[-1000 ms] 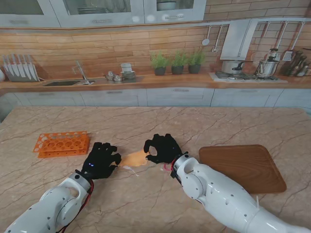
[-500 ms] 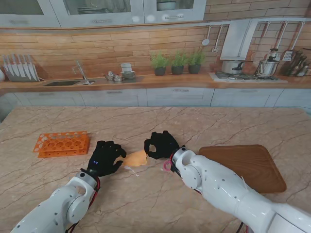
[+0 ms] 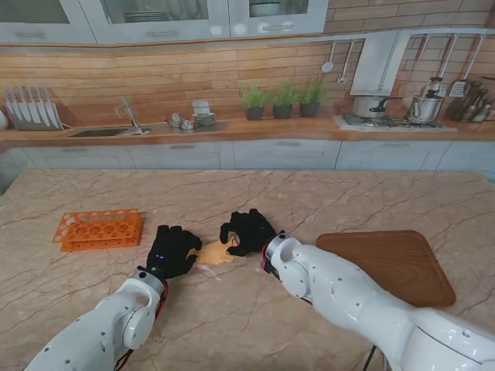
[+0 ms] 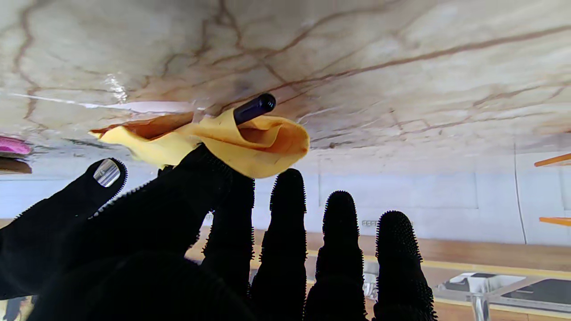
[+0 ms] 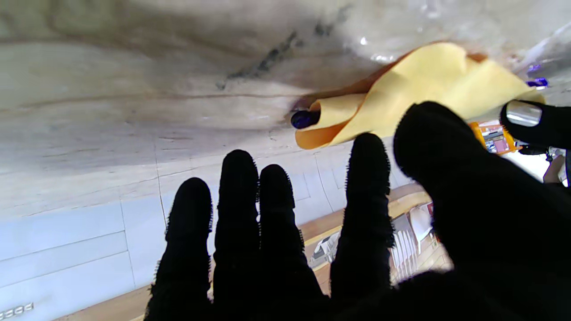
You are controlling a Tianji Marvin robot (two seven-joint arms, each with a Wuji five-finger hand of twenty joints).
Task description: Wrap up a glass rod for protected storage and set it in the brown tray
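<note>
A yellow cloth (image 3: 214, 252) lies rolled around a dark glass rod between my two hands. In the left wrist view one rod end (image 4: 255, 107) sticks out of the cloth roll (image 4: 250, 142), and my left thumb presses on the cloth. The right wrist view shows the other dark rod end (image 5: 304, 119) peeking from the cloth (image 5: 428, 84), with my right thumb over the cloth. My left hand (image 3: 172, 250) holds the cloth's left end and my right hand (image 3: 246, 232) holds its right end. The brown tray (image 3: 387, 267) lies to the right, with nothing on it.
An orange test-tube rack (image 3: 98, 229) stands on the marble table at the left. A kitchen counter with a sink, potted plants and a stove runs along the far wall. A pink band shows at my right wrist (image 3: 265, 263).
Both hands have moved closer together and slightly farther from me. The cloth looks much the same as before between them.
</note>
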